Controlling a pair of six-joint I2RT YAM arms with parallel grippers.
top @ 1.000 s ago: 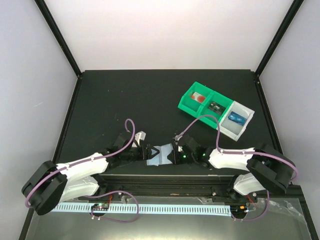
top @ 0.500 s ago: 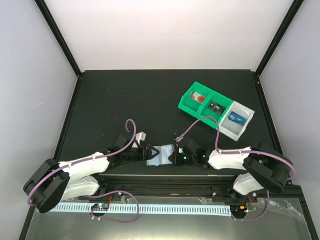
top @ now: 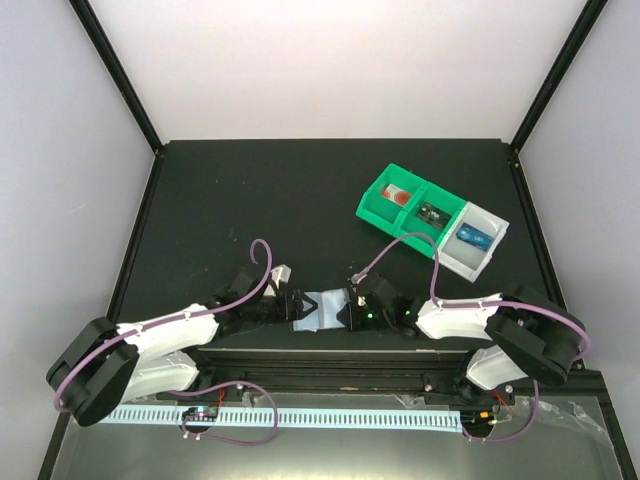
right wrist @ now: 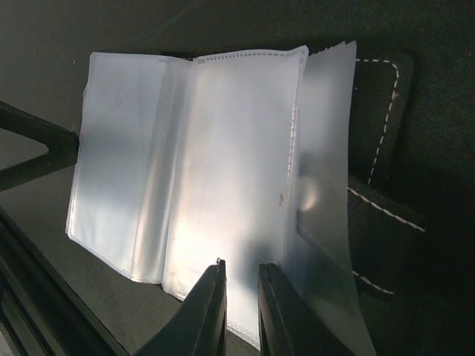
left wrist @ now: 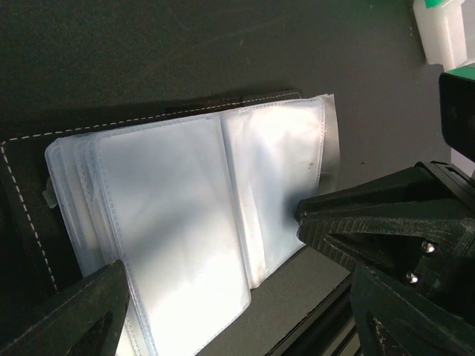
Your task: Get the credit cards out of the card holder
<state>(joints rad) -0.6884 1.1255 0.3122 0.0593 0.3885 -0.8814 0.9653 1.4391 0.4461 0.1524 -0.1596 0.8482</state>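
Top view: the card holder (top: pixel 318 308) lies open right at the near edge of the counter (top: pixel 250 200), about midway along it, squeezed between the left gripper (top: pixel 291 305) and the right gripper (top: pixel 349 309). Compared with a second ago it hasn't budged. The left gripper has crept a touch closer to it, and the right arm's elbow has swung a little to the left. Out toward the far right corner sits the green-and-white tray (top: pixel 377 205), same spot as before, with a blue credit card (top: pixel 472 238) in its white end compartment.

Left wrist: the card holder (left wrist: pixel 185 215) is spread open, clear sleeves fanned out. The left gripper (left wrist: pixel 237 297) has its jaws wide, one finger on each side of the holder's near end and neither clamping it. The right gripper (left wrist: pixel 371 222) comes in from the right, its tip on the sleeve edge.

Right wrist: the right gripper (right wrist: pixel 241 297) has its jaws pulled in narrow on the edge of a sleeve of the card holder (right wrist: pixel 223 170), and one loose page curls up on the right.
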